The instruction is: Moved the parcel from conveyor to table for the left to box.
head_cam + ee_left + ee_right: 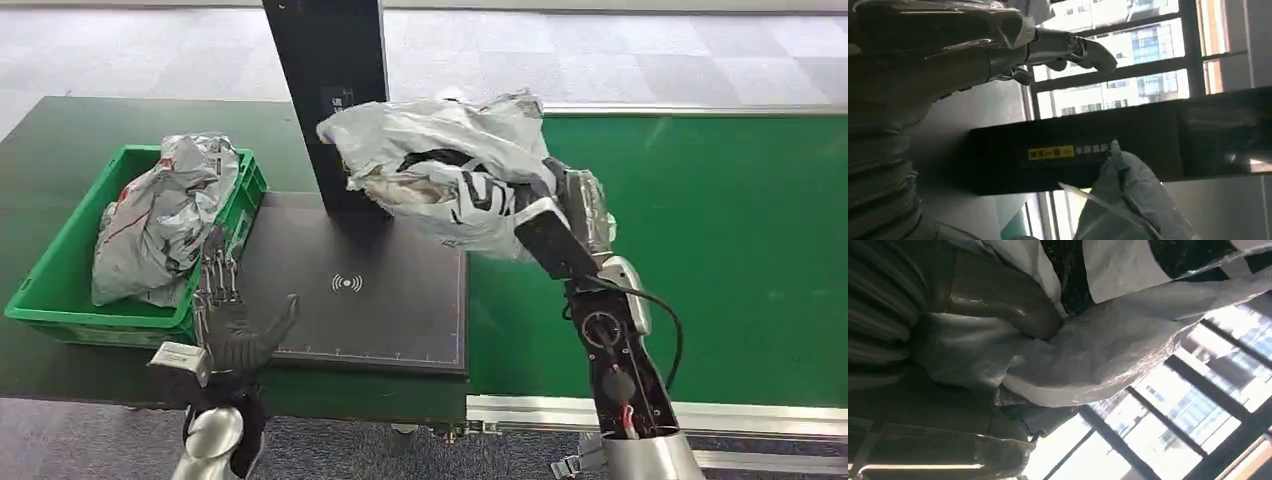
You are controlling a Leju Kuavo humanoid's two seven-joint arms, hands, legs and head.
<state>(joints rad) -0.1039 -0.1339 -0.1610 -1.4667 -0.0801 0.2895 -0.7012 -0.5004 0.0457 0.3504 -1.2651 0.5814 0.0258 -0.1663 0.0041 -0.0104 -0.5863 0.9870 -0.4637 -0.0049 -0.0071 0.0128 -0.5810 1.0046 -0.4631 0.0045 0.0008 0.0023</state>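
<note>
Nearest the robot, the left hand point(232, 322) was open and held nothing, its fingers spread and pointing forward over the near left corner of the black scanner pad point(380, 300), just beside the green crate point(60, 290). A crumpled grey bag point(160, 215) lay inside that crate. Farther in, the right hand point(560, 215) gripped the parcel point(450, 170), a wrinkled white plastic bag with black markings, and held it in the air above the far part of the pad, in front of the black upright post point(325, 60). In the right wrist view the plastic was bunched against the thick grey thumb point(998, 305). The green conveyor belt point(720, 230) stretched off to the right.
</note>
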